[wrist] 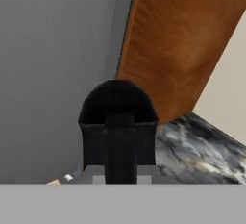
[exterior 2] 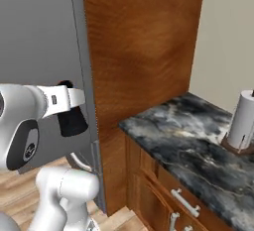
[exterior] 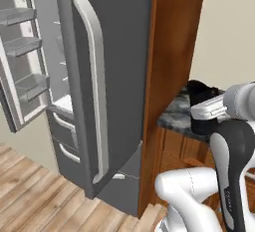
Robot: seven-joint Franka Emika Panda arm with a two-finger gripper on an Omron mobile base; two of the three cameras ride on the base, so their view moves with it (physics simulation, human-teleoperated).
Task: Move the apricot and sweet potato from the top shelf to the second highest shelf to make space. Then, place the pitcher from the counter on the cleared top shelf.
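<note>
We are holding the pitcher in our end effector, whose fingers are closed tight on it; in the hand view the tall black jug is rising straight up from between the fingertips, its handle facing the camera. In the right base view the pitcher is hanging just beside the open grey fridge door, next to the tall reddish-brown wooden panel and clear of the surface, the dark marbled stone slab over wooden cabinets. A white paper towel roll is standing at the far right of that slab. In the left base view the other fridge door is standing open at far left, with grey door bins showing on it, and the pitcher is peeking out behind our wrist above the surface.
</note>
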